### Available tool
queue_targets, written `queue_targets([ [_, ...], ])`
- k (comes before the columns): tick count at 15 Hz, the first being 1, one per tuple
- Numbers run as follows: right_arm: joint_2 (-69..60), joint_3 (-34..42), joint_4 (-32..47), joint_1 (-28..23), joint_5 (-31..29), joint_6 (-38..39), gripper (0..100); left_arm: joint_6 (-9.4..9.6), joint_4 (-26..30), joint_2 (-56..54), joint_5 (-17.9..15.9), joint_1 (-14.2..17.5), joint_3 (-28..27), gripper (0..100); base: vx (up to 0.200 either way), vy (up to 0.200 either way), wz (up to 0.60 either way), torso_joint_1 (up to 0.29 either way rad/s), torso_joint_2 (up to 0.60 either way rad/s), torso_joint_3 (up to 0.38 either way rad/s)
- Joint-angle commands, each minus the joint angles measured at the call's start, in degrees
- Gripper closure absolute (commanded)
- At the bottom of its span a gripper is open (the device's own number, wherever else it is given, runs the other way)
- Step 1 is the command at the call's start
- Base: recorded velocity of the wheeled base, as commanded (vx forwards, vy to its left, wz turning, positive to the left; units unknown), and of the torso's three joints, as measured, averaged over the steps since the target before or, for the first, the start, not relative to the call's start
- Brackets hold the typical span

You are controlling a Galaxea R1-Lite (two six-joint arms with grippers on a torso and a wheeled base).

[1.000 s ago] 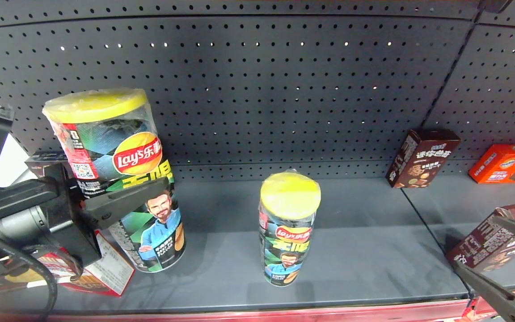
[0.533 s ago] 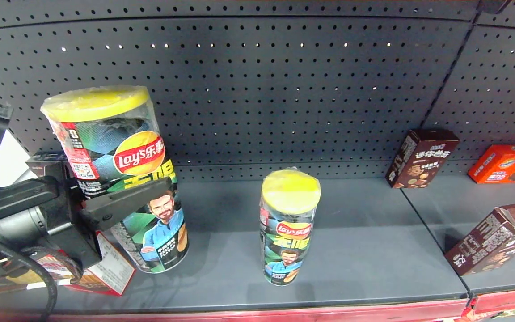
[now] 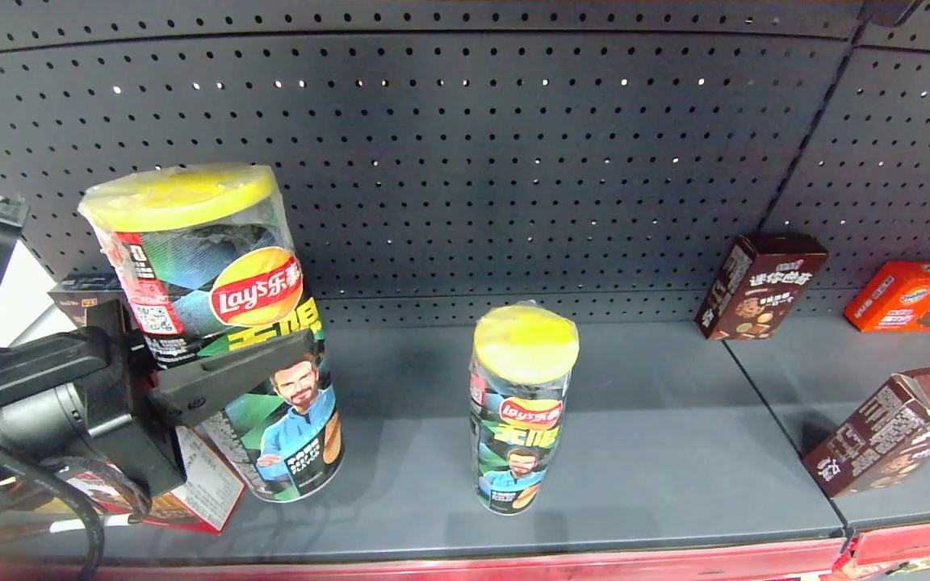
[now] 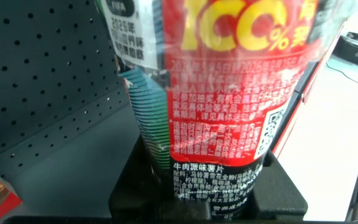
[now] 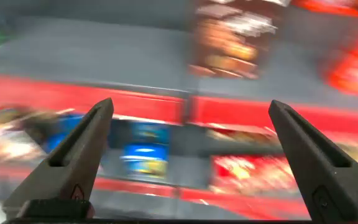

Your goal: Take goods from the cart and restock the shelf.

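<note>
The left gripper [image 3: 227, 343] was clamped around a chip can [image 3: 190, 242] at the left end of the shelf [image 3: 659, 452]. The can leaned, its yellow lid tipped back toward the pegboard [image 3: 513, 161]. Its base was down at the shelf, though from where I stood I could not tell whether it touched. A red-and-white box [image 3: 207, 492] lay just beside that base, under the arm. A second can [image 3: 523, 411] stood upright mid-shelf, well apart from the first. At the back right stood a brown box [image 3: 760, 284], with an orange box [image 3: 913, 294] near it. Another brown box [image 3: 889, 428] lay tilted near the front. The right gripper [image 5: 191, 107] hung spread wide and held nothing, before the shelf's red edge [image 5: 247, 112].
</note>
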Motion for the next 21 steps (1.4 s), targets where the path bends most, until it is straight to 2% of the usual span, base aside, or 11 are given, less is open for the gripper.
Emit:
queue_targets([
  [1, -0.10, 0.11, 0.00, 0.60, 0.51, 1.58, 0, -0.06, -0.02, 0.10, 0.00, -0.01, -0.01, 100, 0.000, 0.000, 0.00, 0.000, 0.00, 0.000],
  [4, 0.07, 0.11, 0.27, 1.12, 2.44, 2.37, 0, -0.06, -0.02, 0.10, 0.00, -0.71, -0.01, 100, 0.000, 0.000, 0.00, 0.000, 0.00, 0.000],
  [6, 0.86, -0.24, 4.84, 3.67, 2.71, 3.25, 0, -0.06, -0.02, 0.28, 0.00, -1.59, 0.07, 100, 0.000, 0.000, 0.00, 0.000, 0.00, 0.000],
  [7, 2.27, -0.07, 4.13, -0.46, 2.18, 3.25, 0, -0.06, -0.02, 0.28, 0.00, -1.59, -0.10, 100, 0.000, 0.000, 0.00, 0.000, 0.00, 0.000],
  [9, 2.97, 0.02, 3.87, -12.67, 2.80, 3.34, 0, -0.06, -0.02, 0.19, 0.00, -1.59, 0.07, 100, 0.000, 0.000, 0.00, 0.000, 0.00, 0.000],
  [10, 1.13, 0.02, 3.78, -14.26, 2.80, 3.34, 0, -0.06, -0.02, 0.10, 0.00, -1.59, 0.16, 100, 0.000, 0.000, 0.00, 0.000, 0.00, 0.000],
  [12, -5.02, 0.02, 3.78, -12.50, 2.97, 3.43, 0, 0.03, -0.02, -0.07, 0.00, -1.68, 0.95, 100, 0.000, 0.000, 0.00, 0.000, 0.00, 0.000],
  [21, -5.20, 0.11, 3.69, -12.59, 3.50, 4.66, 0, -0.14, -0.02, -2.18, 0.08, -2.29, 3.50, 100, 0.000, 0.000, 0.00, 0.000, 0.00, 0.000],
])
